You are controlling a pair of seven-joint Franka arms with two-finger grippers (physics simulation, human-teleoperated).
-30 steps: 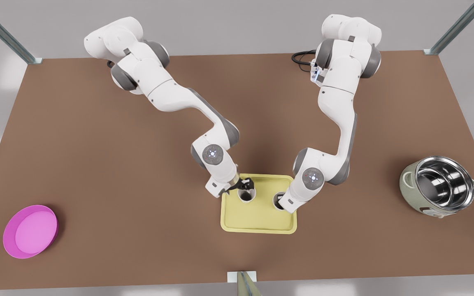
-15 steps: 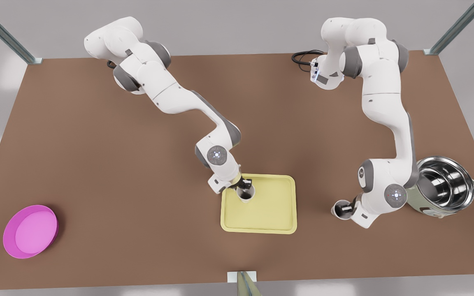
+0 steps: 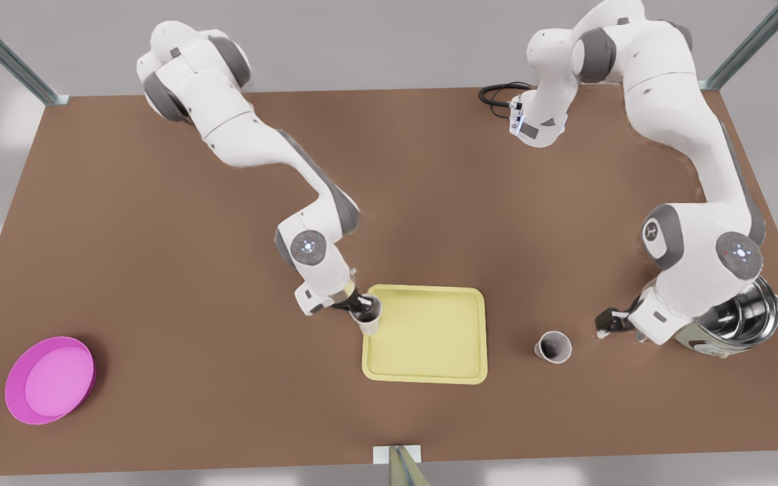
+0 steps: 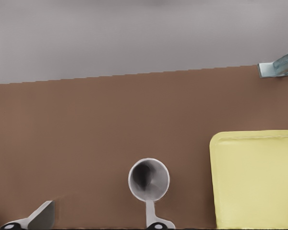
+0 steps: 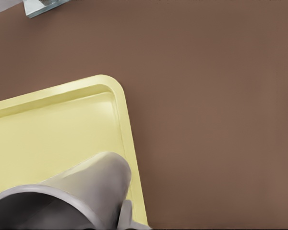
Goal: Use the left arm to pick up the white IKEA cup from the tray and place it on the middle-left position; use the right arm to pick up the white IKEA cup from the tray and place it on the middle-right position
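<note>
The pale yellow tray (image 3: 429, 334) lies near the table's front middle. One white cup (image 3: 553, 347) stands upright on the brown tabletop, toward the front view's right of the tray. My left gripper (image 3: 608, 325) hangs open just beyond that cup, apart from it. The left wrist view looks past open fingers (image 4: 38, 218) at this cup (image 4: 149, 178) and the tray (image 4: 259, 182). My right gripper (image 3: 362, 309) is shut on the other white cup (image 3: 370, 322), holding it over the tray's left rim. That cup (image 5: 72, 196) shows close up above the tray's corner (image 5: 48, 129).
A round pink dish (image 3: 50, 379) sits at the front view's near left. A green cooker with a steel pot (image 3: 727, 310) stands close behind my left wrist. A black cable (image 3: 497, 94) lies at the back, and a metal bracket (image 3: 399, 459) at the front edge.
My left gripper carried its cup off the tray onto the table at the front view's right, let go and drew back toward the pot. My right gripper moved its cup to the tray's left rim.
</note>
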